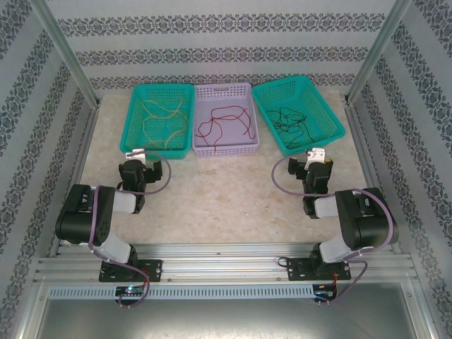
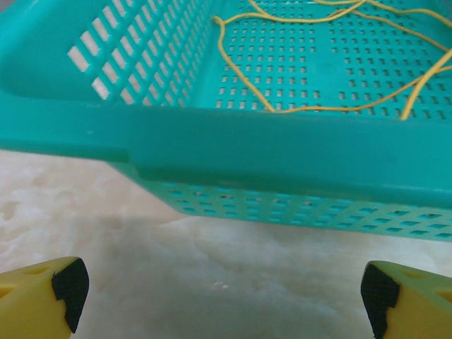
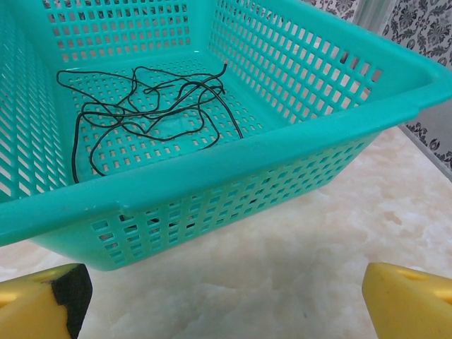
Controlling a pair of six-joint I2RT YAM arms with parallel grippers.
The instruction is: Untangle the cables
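I read this as late in the job. The thin yellow cables (image 1: 164,117) lie in the left teal plastic mesh basket (image 2: 282,152), the thin red cable (image 1: 222,124) in the middle lavender mesh basket (image 1: 226,150), and the thin black cable (image 3: 148,106) in the right teal mesh basket (image 3: 212,166), with each colour kept apart.

My left tool (image 2: 222,289) hangs over the pale marbled counter (image 1: 226,201) near its basket's near rim, jaws wide open and empty. My right tool (image 3: 222,293) is the same.

The black cable looks loosely looped on itself. If that counts as tangled, I'd next lift the right tool over the rim and pinch one free end.
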